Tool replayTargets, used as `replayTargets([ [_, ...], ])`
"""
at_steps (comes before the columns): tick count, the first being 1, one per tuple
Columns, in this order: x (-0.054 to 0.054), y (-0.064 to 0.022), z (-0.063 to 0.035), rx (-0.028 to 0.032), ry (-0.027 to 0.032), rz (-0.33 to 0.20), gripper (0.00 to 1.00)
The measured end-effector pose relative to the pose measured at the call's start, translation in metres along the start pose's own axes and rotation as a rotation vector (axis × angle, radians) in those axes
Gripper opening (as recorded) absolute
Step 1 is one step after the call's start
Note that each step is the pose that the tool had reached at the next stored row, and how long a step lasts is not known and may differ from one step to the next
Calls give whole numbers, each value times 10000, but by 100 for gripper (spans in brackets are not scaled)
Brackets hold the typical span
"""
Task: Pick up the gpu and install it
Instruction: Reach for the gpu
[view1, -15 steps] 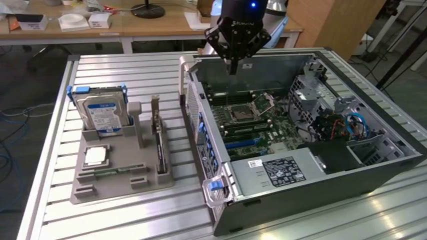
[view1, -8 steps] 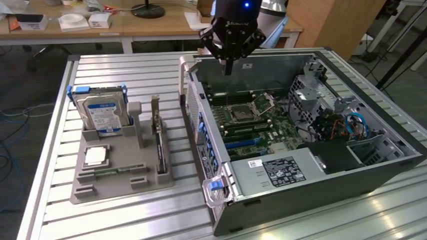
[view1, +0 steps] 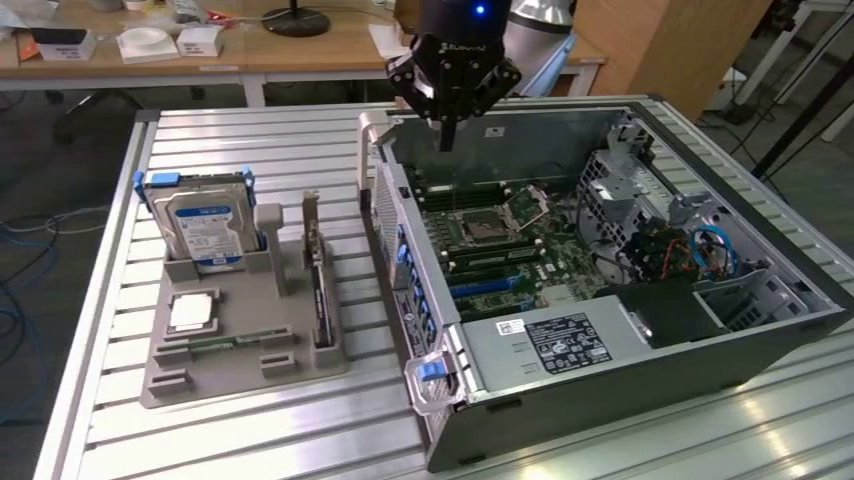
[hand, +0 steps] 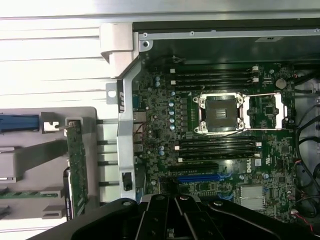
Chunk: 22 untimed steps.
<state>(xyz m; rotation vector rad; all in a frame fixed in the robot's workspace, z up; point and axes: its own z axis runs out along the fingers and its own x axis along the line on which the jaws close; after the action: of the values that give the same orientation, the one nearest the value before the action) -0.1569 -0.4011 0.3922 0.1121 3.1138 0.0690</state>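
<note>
Gripper (view1: 447, 143), jaws together, empty, above open case (view1: 667, 392) (gpu (view1: 320, 290) upright in holder (view1: 200, 378))

The slatted aluminium table (view1: 227, 140) spanned most of the exterior view, its ribs running from the frame's left to its right. Two things rested directly on it. A grey parts holder (view1: 214, 375) lay in the lower left of the frame. Just beside it, an open computer case (view1: 667, 370) lay on its side, taking up the centre and right. Bare slats showed in the upper left and along the lower edge.
</note>
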Motion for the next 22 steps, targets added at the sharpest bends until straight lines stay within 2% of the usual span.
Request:
replayTargets([
  [22, 394, -28, -2, 1, 1, -4, 11],
])
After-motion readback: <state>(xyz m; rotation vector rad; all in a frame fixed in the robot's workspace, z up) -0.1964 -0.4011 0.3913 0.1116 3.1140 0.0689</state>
